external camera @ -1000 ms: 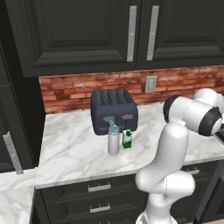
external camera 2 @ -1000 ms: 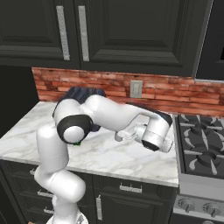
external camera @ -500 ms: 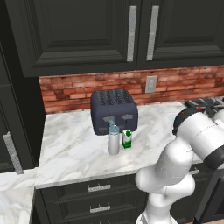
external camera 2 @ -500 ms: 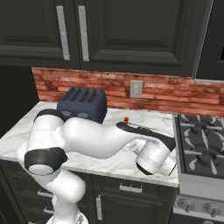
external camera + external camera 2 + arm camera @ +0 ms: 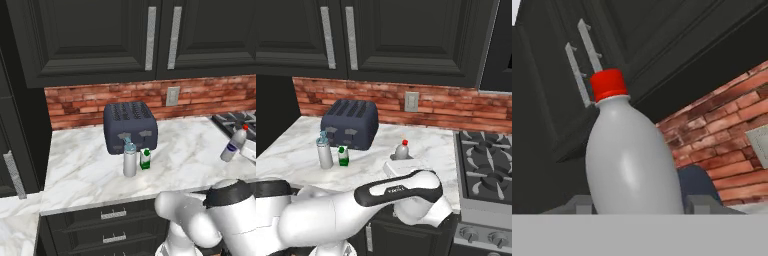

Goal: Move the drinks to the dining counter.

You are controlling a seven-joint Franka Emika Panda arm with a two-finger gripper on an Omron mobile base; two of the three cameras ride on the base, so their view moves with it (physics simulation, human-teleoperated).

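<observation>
Red-capped white bottle (image 5: 632, 160) stands between the gripper's (image 5: 637, 206) two finger tips in the hand view, the jaws narrowed onto its body and holding it. From the left base camera this bottle (image 5: 233, 144) leans at 3 o'clock of the toaster (image 5: 130, 127), beside the stove (image 5: 236, 121). Grey metal bottle (image 5: 129, 158) and green-and-white carton (image 5: 145, 159) stand just beside each other on the marble worktop (image 5: 90, 170), at 6 o'clock of the toaster.

Red-capped bottle (image 5: 233, 145) tilted, lifted; grey bottle (image 5: 130, 159), green carton (image 5: 145, 159) upright on worktop.
</observation>
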